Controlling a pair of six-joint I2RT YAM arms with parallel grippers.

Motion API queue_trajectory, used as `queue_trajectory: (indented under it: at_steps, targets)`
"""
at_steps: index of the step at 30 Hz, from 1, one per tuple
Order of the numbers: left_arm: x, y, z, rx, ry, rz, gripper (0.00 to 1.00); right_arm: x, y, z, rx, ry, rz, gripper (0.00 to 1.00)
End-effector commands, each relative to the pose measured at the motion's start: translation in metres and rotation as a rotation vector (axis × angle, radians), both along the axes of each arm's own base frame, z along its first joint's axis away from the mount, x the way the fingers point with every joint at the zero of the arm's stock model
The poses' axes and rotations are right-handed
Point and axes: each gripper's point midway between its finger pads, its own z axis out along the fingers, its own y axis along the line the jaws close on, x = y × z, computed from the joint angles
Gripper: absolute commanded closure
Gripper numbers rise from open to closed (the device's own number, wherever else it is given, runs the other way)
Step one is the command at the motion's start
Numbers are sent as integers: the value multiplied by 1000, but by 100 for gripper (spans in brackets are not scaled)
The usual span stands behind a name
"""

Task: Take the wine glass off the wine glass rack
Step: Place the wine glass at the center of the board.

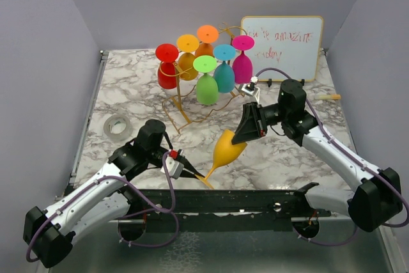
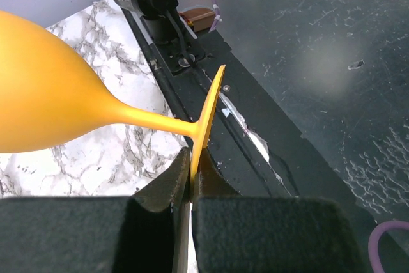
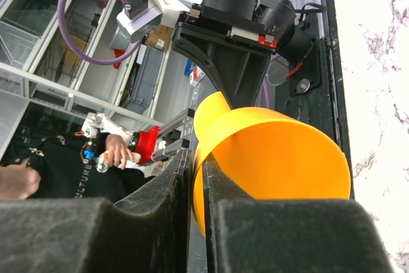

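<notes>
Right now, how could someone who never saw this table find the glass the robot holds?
Find the marble table, then the gold wine glass rack at its back hung with bright glasses. In front of it, between the left arm and right arm, is a yellow wine glass. It alone is off the rack, tipped sideways, jaws pinching its foot and rim.

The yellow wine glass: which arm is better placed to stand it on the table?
Probably right: the right end effector pinches the rim of the yellow wine glass, leaving the foot free. The left end effector clamps the foot's edge, blocking it.
</notes>
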Motion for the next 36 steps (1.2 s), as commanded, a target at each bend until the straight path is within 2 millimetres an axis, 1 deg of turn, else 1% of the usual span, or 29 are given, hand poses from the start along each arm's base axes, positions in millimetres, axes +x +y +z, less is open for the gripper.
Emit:
queue_trajectory:
  at_steps: [1, 2, 3, 8, 14, 15, 16, 17, 19, 20, 21, 23, 24, 25, 28, 33, 34, 36]
  targets:
    - [7, 1, -3, 29, 0, 41, 100, -10, 0, 17, 33, -54, 26, 91]
    - [7, 1, -4, 31, 0, 46, 100, -11, 1, 17, 32, -53, 27, 98]
    - [8, 1, -5, 36, 3, 51, 100, -11, 1, 17, 33, -56, 27, 99]
    - [9, 1, -8, 48, 18, 56, 100, -9, 3, 16, 36, -66, 11, 100]
    - [9, 3, -9, 50, 10, 72, 77, -4, 5, 14, 34, -70, -8, 100]
    - [9, 3, -9, 52, 11, 76, 73, -3, 6, 13, 33, -72, -12, 100]
    - [10, 3, -9, 55, 12, 81, 66, -2, 6, 13, 32, -78, -18, 100]
    - [11, 3, -11, 61, 20, 86, 64, 0, 7, 11, 28, -82, -28, 100]
    - [11, 2, -11, 73, 40, 91, 62, 4, 8, 7, 6, -95, -58, 100]
    - [12, 2, -11, 78, 50, 91, 59, 6, 8, 4, -14, -98, -74, 100]
    - [12, 1, -11, 80, 54, 91, 51, 8, 8, 1, -35, -99, -90, 100]
    - [12, 1, -10, 77, 55, 87, 16, 10, 7, 0, -51, -112, -114, 100]
    - [12, 1, -8, 72, 49, 87, 3, 11, 7, 0, -56, -120, -132, 100]
    - [12, 2, -8, 71, 46, 90, 1, 14, 7, -1, -63, -127, -153, 100]
    - [14, 2, -7, 74, 40, 110, 1, 21, 7, -6, -97, -143, -198, 100]
    - [20, 6, -11, 96, 35, 187, 1, 37, 5, -28, -216, -136, -288, 99]
    - [25, 7, -12, 104, 31, 221, 1, 40, 4, -32, -238, -136, -307, 99]
    - [41, 8, -12, 120, 33, 342, 1, 46, 1, -40, -281, -137, -345, 100]
